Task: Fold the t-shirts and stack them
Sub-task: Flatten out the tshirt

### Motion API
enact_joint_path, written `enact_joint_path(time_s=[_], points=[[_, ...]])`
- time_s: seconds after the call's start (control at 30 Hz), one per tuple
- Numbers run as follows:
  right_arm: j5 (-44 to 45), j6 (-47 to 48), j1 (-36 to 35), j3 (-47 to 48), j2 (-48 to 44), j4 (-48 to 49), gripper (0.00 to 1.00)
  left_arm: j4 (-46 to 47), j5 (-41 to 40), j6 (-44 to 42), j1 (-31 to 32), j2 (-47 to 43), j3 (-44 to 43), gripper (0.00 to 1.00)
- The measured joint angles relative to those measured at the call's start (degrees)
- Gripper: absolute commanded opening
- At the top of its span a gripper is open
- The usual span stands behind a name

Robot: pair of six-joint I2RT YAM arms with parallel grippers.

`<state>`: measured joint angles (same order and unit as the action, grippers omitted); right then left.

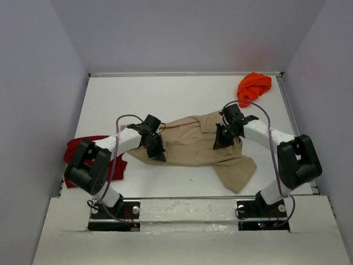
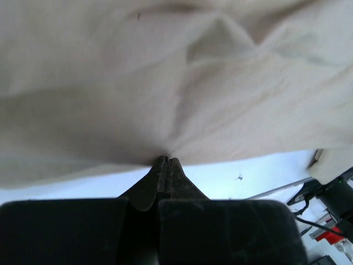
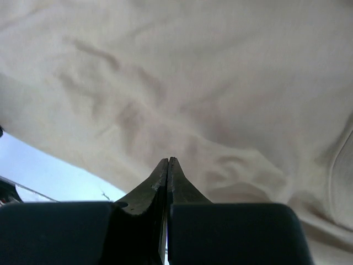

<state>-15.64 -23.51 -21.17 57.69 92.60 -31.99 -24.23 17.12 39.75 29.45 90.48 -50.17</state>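
1. Left wrist view: the left gripper (image 2: pixel 167 161) has its jaws pressed together. An edge of the tan shirt (image 2: pixel 176 83) puckers right at the tips, but I judge no cloth is pinched there.
2. The right wrist view gives much the same. The right gripper (image 3: pixel 168 161) is closed tight, with tan cloth wrinkling toward its tips. It holds nothing and is moving above the shirt.
3. From above, the tan shirt lies spread and rumpled across the middle of the table (image 1: pixel 165 94). The left gripper sits at its left end and the right gripper at its far right part. One flap trails toward the near right.
4. No crisp fold line shows on the tan shirt. I judge the first fold is only being set up, not finished.
5. The dark red shirt (image 1: pixel 74 148) lies crumpled at the left edge of the table, partly behind the left arm. The orange shirt (image 1: pixel 253 86) is a heap in the far right corner. The dark red one lies right up against the tan one's left end, the orange one is well apart from it, and neither gripper touches them.
6. No stack exists anywhere. By my reading, all three folds and the stacking are yet to be done.
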Motion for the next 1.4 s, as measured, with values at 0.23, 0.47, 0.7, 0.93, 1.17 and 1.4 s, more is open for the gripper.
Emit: enact_joint_path(time_s=[0.23, 0.47, 0.7, 0.93, 1.17, 1.4], points=[[4.9, -3.7, -4.1, -6.3, -11.7, -0.7, 0.0, -5.0, -3.9, 0.9, 0.2, -6.6, 0.1, 0.0], [14.6, -3.2, -4.3, 1.1, -10.3, -2.1, 0.5, -9.6, -11.0, -4.2, 0.2, -3.7, -18.5, 0.0], [16.9, -1.8, 1.8, 6.6, -1.2, -2.0, 0.56, -8.9, -12.4, -8.7, -1.4, 1.6, -25.0, 0.0], [17.5, 1.0, 8.9, 13.4, 4.3, -2.3, 0.55, -9.3, -9.8, -11.7, -7.4, 8.9, -26.1, 0.0], [15.9, 3.2, 10.1, 18.8, 11.9, -1.9, 0.53, -8.8, -8.0, -13.5, -8.1, 9.2, -27.5, 0.0], [14.4, 3.9, 10.1, 21.4, 17.6, -2.3, 0.51, -8.6, -7.0, -14.1, -8.2, 10.6, -27.5, 0.0]])
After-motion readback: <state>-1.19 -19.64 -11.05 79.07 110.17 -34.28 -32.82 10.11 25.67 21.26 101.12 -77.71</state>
